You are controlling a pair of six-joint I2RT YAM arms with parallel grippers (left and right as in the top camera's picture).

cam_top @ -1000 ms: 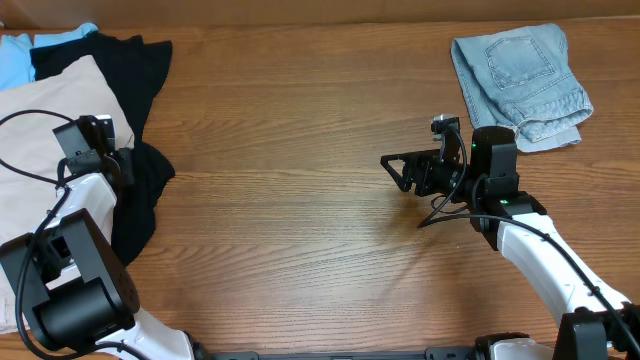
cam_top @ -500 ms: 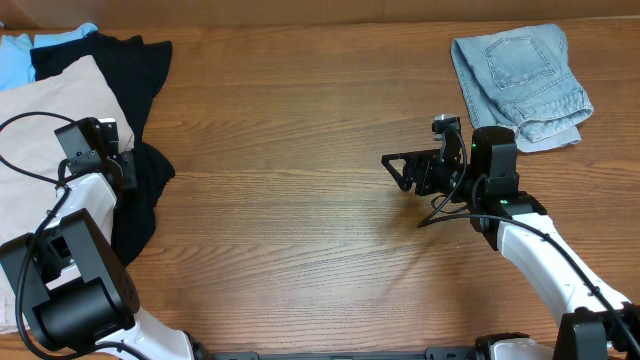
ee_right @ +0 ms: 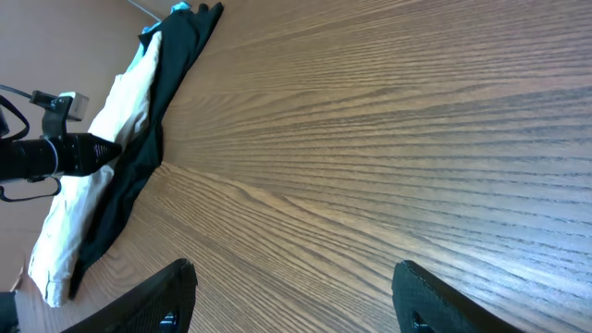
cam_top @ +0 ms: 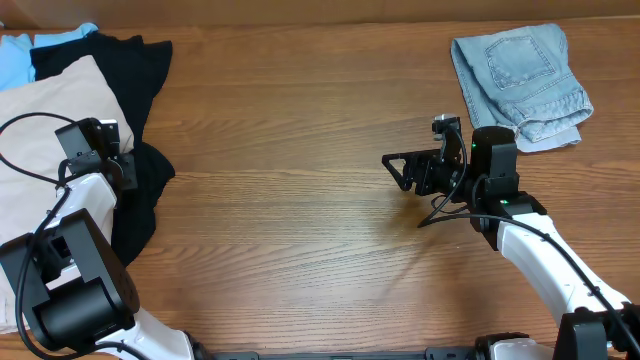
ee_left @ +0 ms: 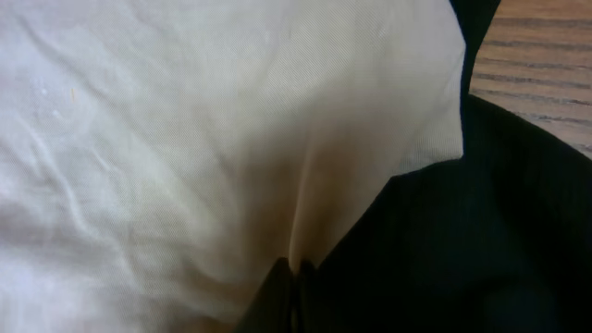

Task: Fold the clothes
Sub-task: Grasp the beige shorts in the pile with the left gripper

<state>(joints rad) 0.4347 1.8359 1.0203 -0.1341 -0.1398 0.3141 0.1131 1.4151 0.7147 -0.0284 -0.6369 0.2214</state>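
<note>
My left gripper (ee_left: 294,277) has just pinched shut on what seems, this close, the edge of the beige shorts (ee_left: 185,139) beside the black garment (ee_left: 481,231) at the left of the table (cam_top: 300,200), so lifting can begin, while my right gripper (ee_right: 291,282) hangs spread.

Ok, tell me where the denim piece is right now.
In the overhead view, the denim piece lies at the far right corner of the table, beyond the right tool and apart from it.

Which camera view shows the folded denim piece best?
The overhead view: the folded denim piece lies whole on the table, a pocket facing up. Neither wrist view shows it at all.
</note>
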